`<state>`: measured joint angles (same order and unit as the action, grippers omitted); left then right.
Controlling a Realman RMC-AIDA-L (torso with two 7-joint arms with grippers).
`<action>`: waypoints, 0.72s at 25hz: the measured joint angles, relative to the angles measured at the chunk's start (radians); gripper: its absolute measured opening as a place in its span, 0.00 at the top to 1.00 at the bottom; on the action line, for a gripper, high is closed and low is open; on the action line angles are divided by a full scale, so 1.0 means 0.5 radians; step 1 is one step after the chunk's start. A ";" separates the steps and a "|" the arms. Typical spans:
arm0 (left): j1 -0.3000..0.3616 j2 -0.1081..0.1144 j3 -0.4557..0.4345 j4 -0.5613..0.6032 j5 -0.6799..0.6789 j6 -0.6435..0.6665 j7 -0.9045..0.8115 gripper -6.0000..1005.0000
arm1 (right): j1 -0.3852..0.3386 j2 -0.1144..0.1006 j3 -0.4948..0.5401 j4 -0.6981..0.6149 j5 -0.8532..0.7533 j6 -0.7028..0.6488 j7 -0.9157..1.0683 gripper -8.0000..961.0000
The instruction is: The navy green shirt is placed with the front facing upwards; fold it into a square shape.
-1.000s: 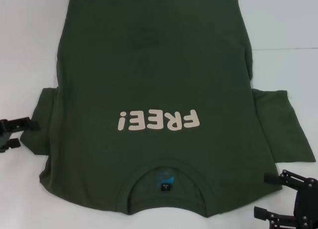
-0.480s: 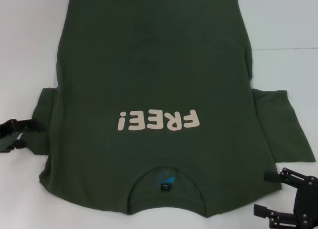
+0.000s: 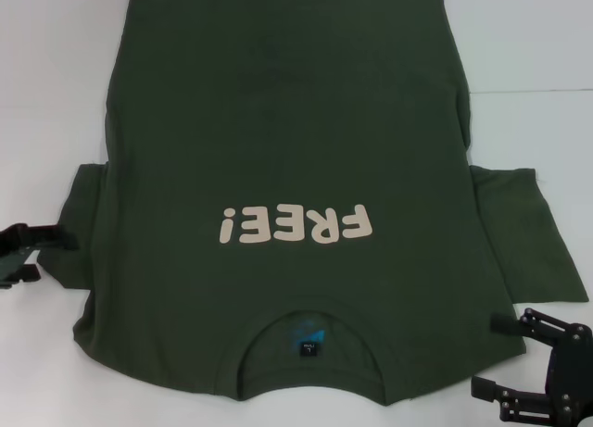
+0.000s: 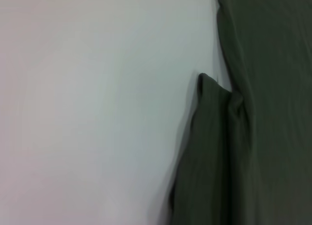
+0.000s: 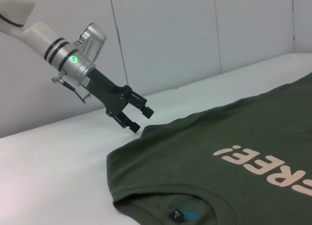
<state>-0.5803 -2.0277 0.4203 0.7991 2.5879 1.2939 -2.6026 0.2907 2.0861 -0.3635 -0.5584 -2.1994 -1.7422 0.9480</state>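
The navy green shirt [image 3: 287,186] lies flat and face-up on the white table [image 3: 46,94], nothing folded yet, with the left gripper [image 3: 32,251] spread wide beside its sleeve and the right gripper [image 3: 519,357] gaping near the shoulder, each needing to pinch fabric next.

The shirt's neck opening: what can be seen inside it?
Inside the collar of the green shirt, a small dark label and blue print show. The table beneath is covered.
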 joint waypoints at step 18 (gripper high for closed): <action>-0.033 0.002 0.000 -0.021 0.060 -0.022 -0.071 0.16 | 0.005 0.000 0.000 0.000 -0.001 -0.007 0.017 0.04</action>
<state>-0.5967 -2.0269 0.4203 0.7884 2.6178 1.2828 -2.6380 0.2930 2.0861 -0.3635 -0.5584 -2.1997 -1.7458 0.9566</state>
